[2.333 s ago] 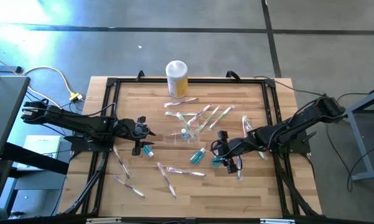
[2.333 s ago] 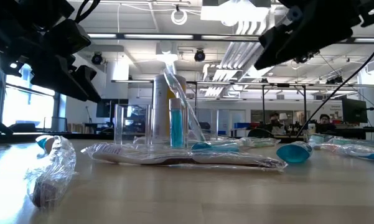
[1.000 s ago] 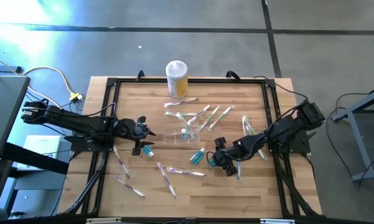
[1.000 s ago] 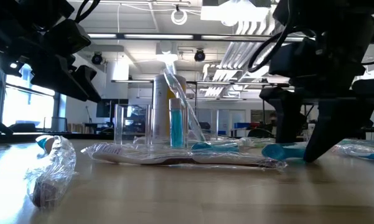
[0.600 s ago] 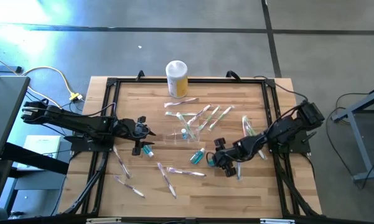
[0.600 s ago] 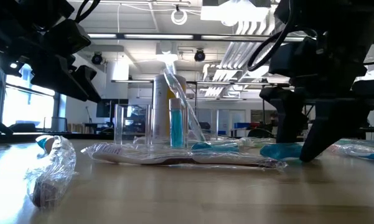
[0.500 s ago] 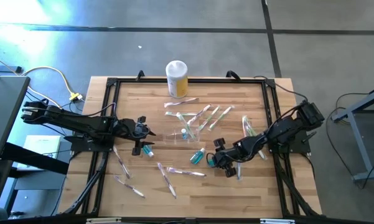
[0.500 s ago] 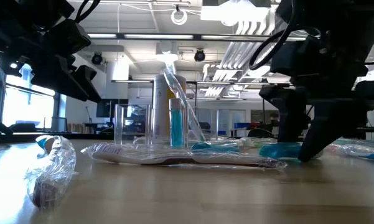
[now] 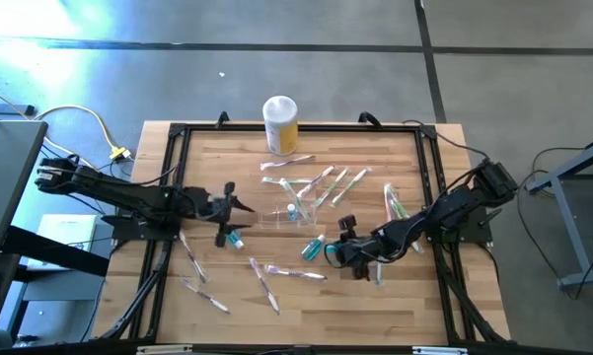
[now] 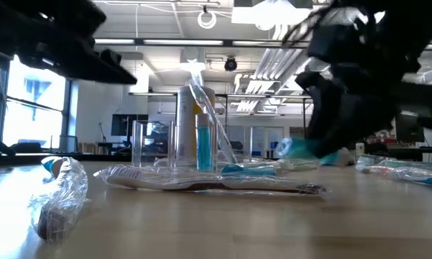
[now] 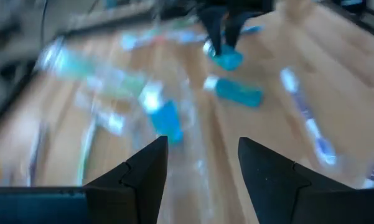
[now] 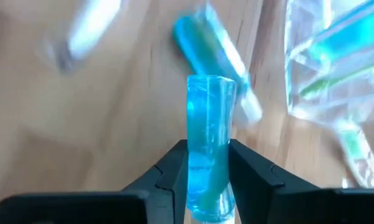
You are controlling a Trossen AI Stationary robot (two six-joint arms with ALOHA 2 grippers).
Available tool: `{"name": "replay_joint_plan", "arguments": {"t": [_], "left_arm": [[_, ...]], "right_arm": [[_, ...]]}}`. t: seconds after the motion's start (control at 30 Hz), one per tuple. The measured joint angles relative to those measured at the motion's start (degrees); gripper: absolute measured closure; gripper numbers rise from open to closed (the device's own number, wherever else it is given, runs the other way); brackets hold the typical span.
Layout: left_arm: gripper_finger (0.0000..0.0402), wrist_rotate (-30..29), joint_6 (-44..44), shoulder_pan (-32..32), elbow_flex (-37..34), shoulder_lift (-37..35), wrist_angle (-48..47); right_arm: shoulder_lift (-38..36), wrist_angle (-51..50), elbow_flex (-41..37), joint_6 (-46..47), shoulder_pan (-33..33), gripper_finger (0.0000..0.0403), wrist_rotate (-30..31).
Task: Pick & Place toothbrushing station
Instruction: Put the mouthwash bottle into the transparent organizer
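Right gripper (image 12: 206, 163) pinches a blue tube (image 12: 208, 137); left gripper (image 11: 202, 163) spread, empty.
The clear toothbrushing station (image 9: 288, 214) looks light, rigid, slippery: grip its walls.

A wooden table (image 9: 375, 296) carries scattered wrapped toothbrushes (image 9: 264, 279) and a yellow jar (image 9: 280, 124).

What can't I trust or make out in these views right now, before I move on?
- Clear container, high view: its outline is lost against the wood.
- Table items, left wrist view: motion blur smears them; left gripper itself shows open.
- Right gripper, low view: a blurred dark mass. The right wrist view shows it shut on a blue tube.
- Wrapped brushes, high view: too small for detail.
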Motion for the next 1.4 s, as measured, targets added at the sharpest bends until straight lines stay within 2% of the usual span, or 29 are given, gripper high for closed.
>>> {"name": "replay_joint_plan", "arguments": {"t": [0.17, 0.33, 0.47, 0.73, 0.9, 1.13, 1.4], "left_arm": [[0.021, -1.2, 14.7, -6.8, 0.0, 2.2, 10.9], [0.021, -9.7, 26.7, -12.7, 0.0, 6.6, 20.7], [0.021, -15.9, 32.7, -16.0, 0.8, 12.1, 26.8], [0.021, -31.1, 37.8, -17.2, 12.5, 27.6, 24.3], [0.021, -36.0, 45.2, -17.2, 21.4, 37.8, 20.1], [0.021, -37.6, 47.6, -17.2, 30.7, 43.6, 13.0], [0.021, -37.8, 44.7, -17.1, 32.9, 43.8, 9.7]], "right_arm": [[-1.1, -0.8, 2.1, -0.1, 0.5, 0.0312, -0.2], [-1.5, -0.9, 3.3, -1.9, 0.4, 0.0312, -1.1], [-1.5, -0.9, 4.6, -1.9, 0.0, 0.0312, -1.8], [-1.5, -0.9, 8.3, -1.9, -3.1, 0.0312, -3.6], [-1.5, -0.6, 10.4, -1.6, -4.8, 0.0312, -3.5], [-1.5, 1.4, 12.1, 5.2, -7.6, 0.0312, -1.3], [-1.5, 4.4, 12.3, 4.1, -8.2, 0.0328, -2.0]]}}
